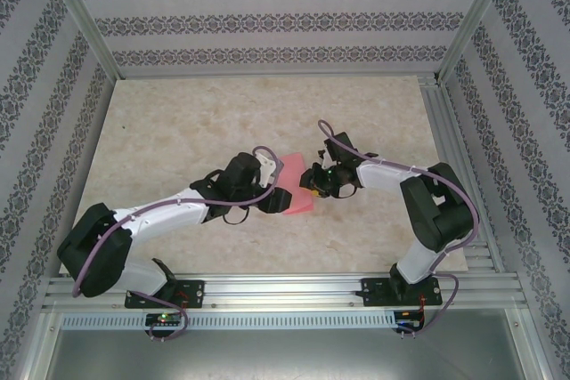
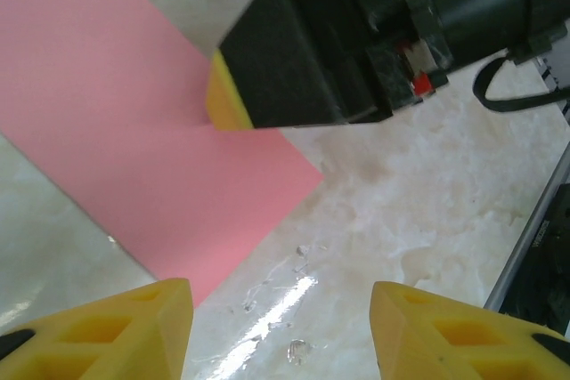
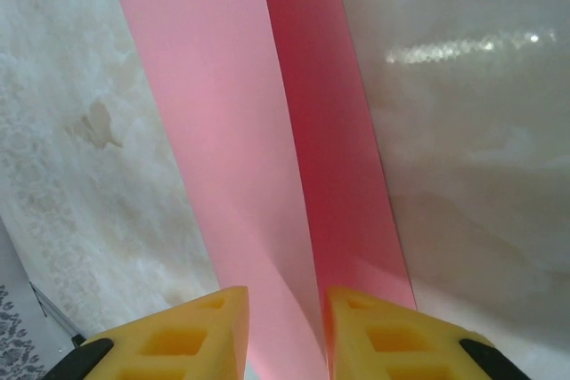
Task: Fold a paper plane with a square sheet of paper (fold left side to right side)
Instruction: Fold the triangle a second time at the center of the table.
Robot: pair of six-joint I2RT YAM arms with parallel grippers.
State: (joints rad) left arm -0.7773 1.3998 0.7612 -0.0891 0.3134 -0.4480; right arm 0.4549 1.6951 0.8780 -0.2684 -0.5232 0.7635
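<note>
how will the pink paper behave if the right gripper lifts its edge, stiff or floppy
Probably floppy: the square sheet of paper looks thin and seems to bend up near the right gripper. Likely very light, so a push may slide it across the glossy table rather than crease it.

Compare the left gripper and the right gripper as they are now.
The left gripper stands about half open; the right gripper is less open. The left gripper holds nothing, with bare table beneath its gap; the right gripper is over the pink paper, not pinching it. Both have yellow fingers and sit close to the paper.
</note>
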